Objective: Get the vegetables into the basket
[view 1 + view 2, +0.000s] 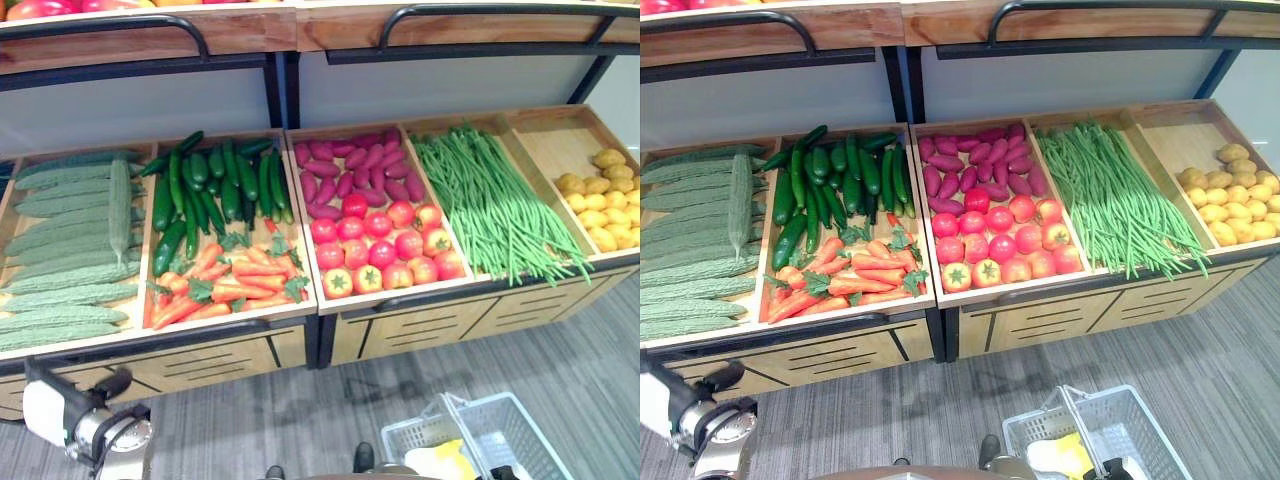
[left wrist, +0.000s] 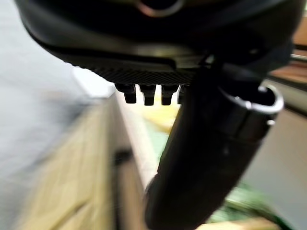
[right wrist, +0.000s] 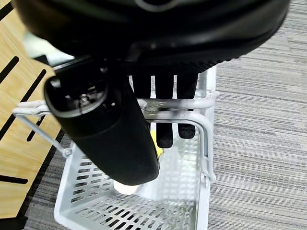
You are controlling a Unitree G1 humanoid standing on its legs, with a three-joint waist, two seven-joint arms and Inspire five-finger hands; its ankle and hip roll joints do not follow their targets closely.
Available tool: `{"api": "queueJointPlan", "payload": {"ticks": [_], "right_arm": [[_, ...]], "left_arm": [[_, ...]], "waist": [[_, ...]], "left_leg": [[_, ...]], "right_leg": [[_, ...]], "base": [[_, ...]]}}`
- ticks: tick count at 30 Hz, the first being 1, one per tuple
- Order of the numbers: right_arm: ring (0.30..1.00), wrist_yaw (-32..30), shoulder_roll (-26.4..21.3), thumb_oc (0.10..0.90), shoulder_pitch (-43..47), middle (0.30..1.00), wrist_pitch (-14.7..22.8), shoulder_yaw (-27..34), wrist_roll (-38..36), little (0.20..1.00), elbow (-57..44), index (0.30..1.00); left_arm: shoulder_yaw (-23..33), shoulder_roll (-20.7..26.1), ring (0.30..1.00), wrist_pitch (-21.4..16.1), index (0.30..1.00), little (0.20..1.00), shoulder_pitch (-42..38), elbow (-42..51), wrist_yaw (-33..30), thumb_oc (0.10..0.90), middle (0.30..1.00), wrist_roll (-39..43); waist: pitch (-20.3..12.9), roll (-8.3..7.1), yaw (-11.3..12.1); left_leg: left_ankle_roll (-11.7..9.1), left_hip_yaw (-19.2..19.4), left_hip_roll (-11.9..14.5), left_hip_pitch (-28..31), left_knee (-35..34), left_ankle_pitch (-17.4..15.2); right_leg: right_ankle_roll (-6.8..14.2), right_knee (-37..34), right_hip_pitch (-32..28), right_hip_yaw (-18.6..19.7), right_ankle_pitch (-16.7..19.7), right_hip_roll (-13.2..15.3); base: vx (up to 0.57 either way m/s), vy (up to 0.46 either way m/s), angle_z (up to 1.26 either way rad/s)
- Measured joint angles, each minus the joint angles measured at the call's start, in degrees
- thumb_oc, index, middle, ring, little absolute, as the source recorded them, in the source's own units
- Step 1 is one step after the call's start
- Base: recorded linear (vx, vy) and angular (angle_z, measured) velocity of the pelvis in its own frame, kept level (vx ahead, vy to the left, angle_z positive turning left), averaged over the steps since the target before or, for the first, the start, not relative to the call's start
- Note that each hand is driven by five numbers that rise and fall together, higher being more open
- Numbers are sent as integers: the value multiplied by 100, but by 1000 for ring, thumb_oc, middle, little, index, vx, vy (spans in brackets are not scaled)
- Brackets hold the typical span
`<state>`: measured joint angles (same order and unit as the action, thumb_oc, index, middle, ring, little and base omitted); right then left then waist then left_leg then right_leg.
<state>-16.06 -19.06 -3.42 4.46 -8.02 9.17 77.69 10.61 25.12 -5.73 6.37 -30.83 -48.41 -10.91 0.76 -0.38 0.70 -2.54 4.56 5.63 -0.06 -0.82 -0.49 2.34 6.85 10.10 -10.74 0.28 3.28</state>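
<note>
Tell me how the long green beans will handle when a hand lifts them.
The green beans look thin and very long, so they would probably droop. They lie in a loose, crossed heap, so neighbours may drag along. Some ends overhang the crate's front edge and could spill.

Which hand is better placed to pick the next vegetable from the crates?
Left. The left hand hangs free below the bitter gourds and carrots, holding nothing. The right hand is curled round the white basket's handle.
</note>
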Motion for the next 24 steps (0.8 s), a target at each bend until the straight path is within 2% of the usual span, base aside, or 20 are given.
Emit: {"api": "queueJointPlan", "payload": {"ticks": [3,5,9,11,12,14,15,17,20,24], "right_arm": [[300,11,0,400,19,300,26,9,-1,300,-18,300],[300,26,-79,400,44,300,32,36,-3,300,-32,300],[300,70,-101,400,71,300,31,39,-3,300,-57,300],[300,130,-117,400,65,300,36,38,-3,300,-123,300],[300,145,-132,400,72,300,39,38,-3,300,-165,300],[300,210,-180,400,78,300,81,35,-3,300,-294,300],[300,225,-205,400,88,300,94,32,-2,300,-327,300],[300,241,-231,400,97,300,113,32,-1,300,-330,300],[300,347,-229,400,207,300,125,-26,3,300,-411,300],[300,369,-225,400,332,300,125,-38,20,300,-457,300]], "left_arm": [[-107,248,1000,82,1000,1000,120,606,252,900,1000,-355],[-343,744,1000,-150,1000,1000,206,1128,708,900,1000,-899],[-425,870,1000,-299,1000,1000,102,1144,1206,900,1000,-946],[-655,1103,1000,-328,1000,1000,105,1197,1542,900,1000,-952],[-798,1311,1000,-358,1000,1000,104,1203,1730,900,1000,-977],[-1308,2255,1000,-457,1000,1000,119,1194,2187,900,1000,-1322],[-1345,2443,1000,-526,1000,1000,114,1194,2329,900,1000,-1445],[-1367,2419,1000,-543,1000,1000,-37,1186,2495,900,1000,-1500],[-1703,2404,1000,-606,1000,1000,-247,1184,2875,900,1000,-1509],[-2035,2296,1000,-594,1000,1000,-542,979,2919,900,1000,-1507]], "waist": [[33,-15,-1],[92,35,2],[142,116,-18],[164,132,-16],[170,146,-18],[201,139,-39],[207,149,-59],[222,180,-49],[238,182,-87],[284,146,-188]], "left_leg": [[-1,-6,2,-13,-11,2],[-9,-10,-7,-13,-32,9],[-8,2,-15,16,-62,9],[-8,9,-16,23,-81,11],[-11,19,-23,26,-95,16],[-14,52,-30,26,-111,20],[-14,62,-37,42,-122,20],[-14,73,-56,87,-150,20],[-31,108,-67,115,-227,42],[-32,150,-76,112,-271,57]], "right_leg": [[-7,-35,-1,-17,21,-3],[15,-224,-80,-28,118,-9],[25,-504,-212,-25,255,-31],[29,-667,-300,-26,352,-50],[22,-769,-332,-20,411,-53],[32,-968,-412,10,527,-74],[38,-1040,-452,22,564,-73],[58,-1174,-552,32,625,-68],[46,-1184,-523,92,655,-73],[55,-1183,-473,125,662,-72]], "base": [[0,0,0],[0,0,0],[0,0,0],[0,0,0],[5,23,-5],[7,18,-7],[7,12,-5],[5,13,-2],[-4,21,-6],[-10,15,-6]]}}
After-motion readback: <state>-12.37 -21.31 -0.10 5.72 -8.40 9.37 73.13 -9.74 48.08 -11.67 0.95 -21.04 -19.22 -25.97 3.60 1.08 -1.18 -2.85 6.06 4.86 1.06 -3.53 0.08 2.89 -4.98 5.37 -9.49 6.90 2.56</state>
